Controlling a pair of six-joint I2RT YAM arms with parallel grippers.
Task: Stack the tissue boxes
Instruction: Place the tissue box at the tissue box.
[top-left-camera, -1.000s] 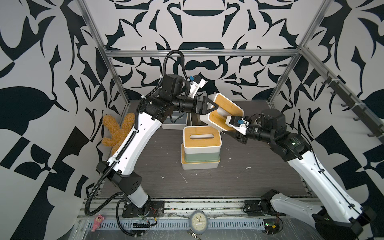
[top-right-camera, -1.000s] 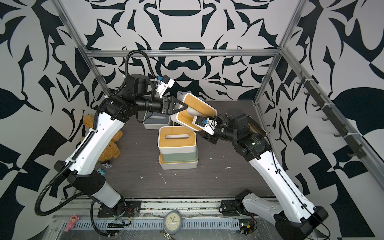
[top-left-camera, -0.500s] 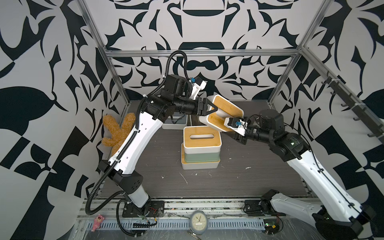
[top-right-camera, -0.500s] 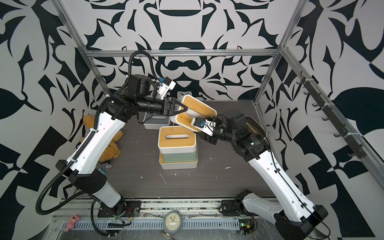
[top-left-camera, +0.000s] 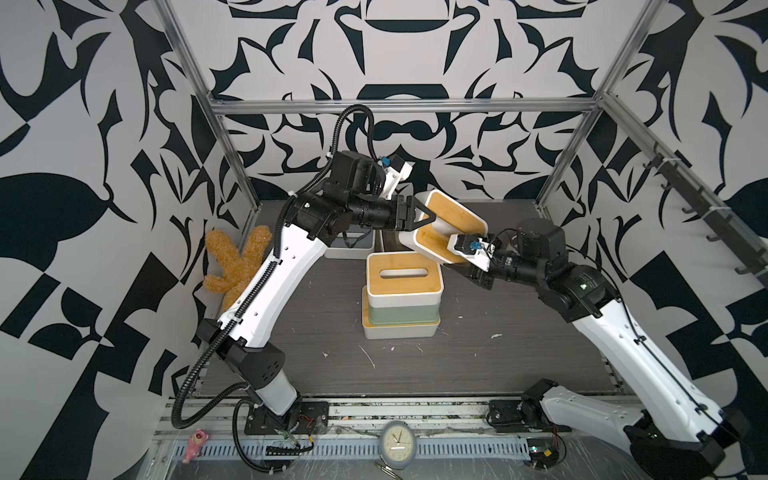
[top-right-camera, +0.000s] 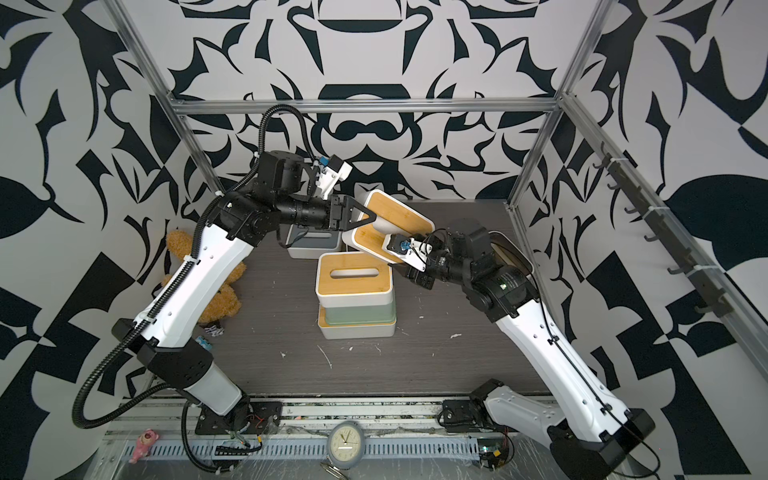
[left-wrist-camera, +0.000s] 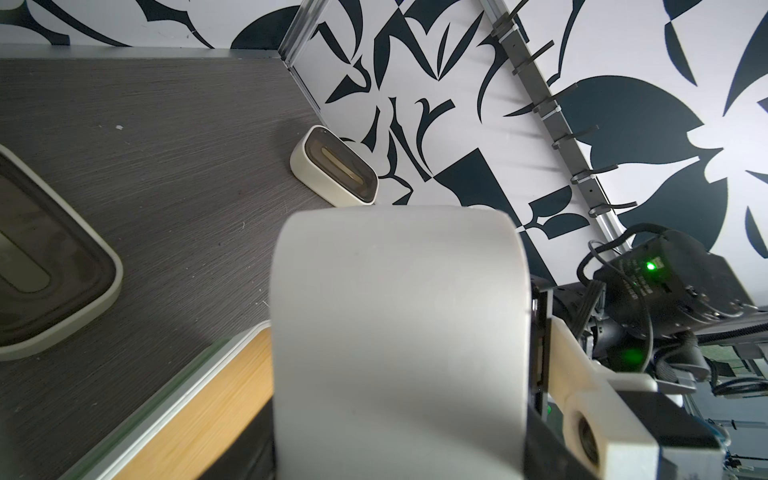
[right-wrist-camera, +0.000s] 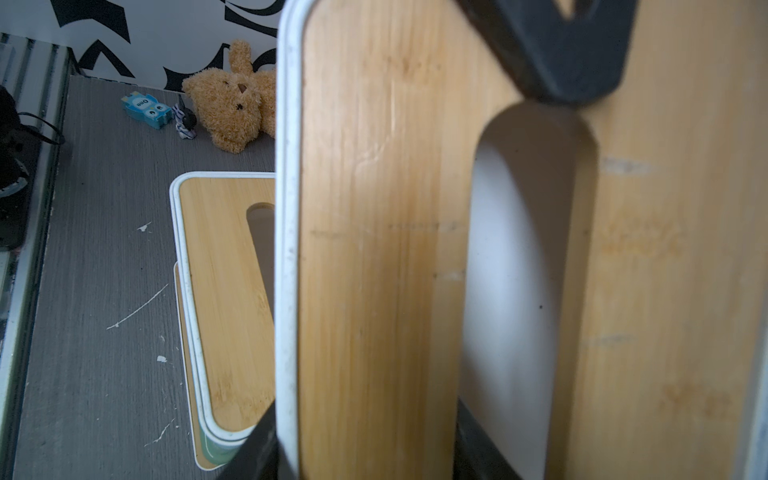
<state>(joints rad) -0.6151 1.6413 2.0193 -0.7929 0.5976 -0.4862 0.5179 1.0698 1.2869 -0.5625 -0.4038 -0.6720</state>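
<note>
A white tissue box with a bamboo lid (top-left-camera: 451, 216) hangs tilted in the air behind the stack, seen in both top views. My left gripper (top-left-camera: 428, 216) is shut on its far end; its white wall (left-wrist-camera: 399, 332) fills the gap between the jaws. My right gripper (right-wrist-camera: 365, 449) is shut on the lid's edge (right-wrist-camera: 374, 249), with one finger in the slot. The stack has a white bamboo-lidded box (top-left-camera: 403, 274) on a mint green one (top-left-camera: 403, 313) on another white one (top-left-camera: 399, 332). A grey-lidded box (top-right-camera: 311, 245) sits behind my left arm. Two cream dark-lidded boxes (left-wrist-camera: 334, 172) (left-wrist-camera: 50, 282) lie on the table.
A brown plush bear (top-left-camera: 237, 266) leans against the left wall, with a small blue owl toy (right-wrist-camera: 147, 109) beside it. A rail of hooks (top-left-camera: 706, 216) runs along the right wall. A clock (top-left-camera: 397, 440) and a pink figure (top-left-camera: 195, 440) lie beyond the front edge.
My left jaws have closed onto the far end of the tilted box. The box and both arms have barely moved. The right grip has not changed.
</note>
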